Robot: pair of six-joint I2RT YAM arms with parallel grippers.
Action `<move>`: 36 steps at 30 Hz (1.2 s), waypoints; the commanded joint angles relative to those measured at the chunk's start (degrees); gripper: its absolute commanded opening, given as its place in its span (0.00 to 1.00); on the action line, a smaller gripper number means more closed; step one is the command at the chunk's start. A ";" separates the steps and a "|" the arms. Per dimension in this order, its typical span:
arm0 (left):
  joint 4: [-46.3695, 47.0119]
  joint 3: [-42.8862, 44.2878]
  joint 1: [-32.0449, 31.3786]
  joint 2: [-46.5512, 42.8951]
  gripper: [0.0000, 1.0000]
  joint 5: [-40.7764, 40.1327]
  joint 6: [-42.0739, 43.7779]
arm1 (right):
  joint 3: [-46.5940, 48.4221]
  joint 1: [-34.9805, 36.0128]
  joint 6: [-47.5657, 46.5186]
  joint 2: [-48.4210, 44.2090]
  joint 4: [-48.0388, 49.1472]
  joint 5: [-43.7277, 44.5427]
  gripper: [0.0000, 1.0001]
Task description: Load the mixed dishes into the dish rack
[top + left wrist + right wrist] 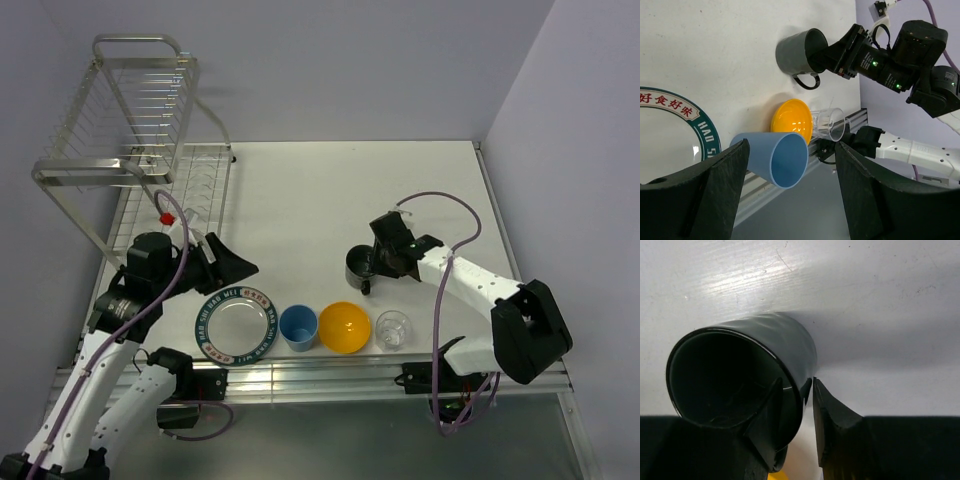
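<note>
The dark mug [357, 268] stands upright mid-table. My right gripper [374, 262] is closing on its rim, one finger inside and one outside, as the right wrist view shows for the gripper [797, 385] and mug [765, 340]. The lettered plate [206, 335], blue cup [298, 327], orange bowl [344, 327] and clear glass [392, 329] stand in a row near the front edge. My left gripper [232, 268] is open and empty, just behind the plate. In the left wrist view the gripper [790, 147] looks past the cup [770, 157], bowl [792, 120], glass [830, 122], plate [700, 125] and mug [795, 50]. The wire dish rack [130, 130] stands at the back left, with no dishes in it.
An aluminium rail [320, 375] runs along the table's front edge, just in front of the row of dishes. Purple walls close the back and right sides. The rack's lower tier [190, 190] reaches down to beside my left arm.
</note>
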 commanded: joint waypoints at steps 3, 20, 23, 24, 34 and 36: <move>2.15 5.30 -8.45 3.97 0.74 -11.03 -2.56 | 0.77 0.01 -1.34 1.25 3.16 1.25 0.31; 3.75 16.64 -33.70 24.45 0.78 -36.44 -10.21 | 5.96 2.39 -3.37 2.04 -1.14 6.96 0.00; 3.74 18.83 -34.22 27.35 0.79 -37.59 -10.74 | 8.15 4.23 -3.02 2.04 -2.90 9.24 0.00; 3.66 19.45 -34.49 29.10 0.78 -38.29 -10.74 | 9.46 4.84 -3.02 2.13 -3.34 9.68 0.00; 4.09 24.73 -36.60 37.82 0.77 -40.41 -12.24 | 20.02 14.77 0.85 2.92 -12.38 17.33 0.00; 4.01 24.90 -36.60 38.52 0.74 -40.84 -12.24 | 21.34 16.97 1.46 2.48 -13.09 18.39 0.00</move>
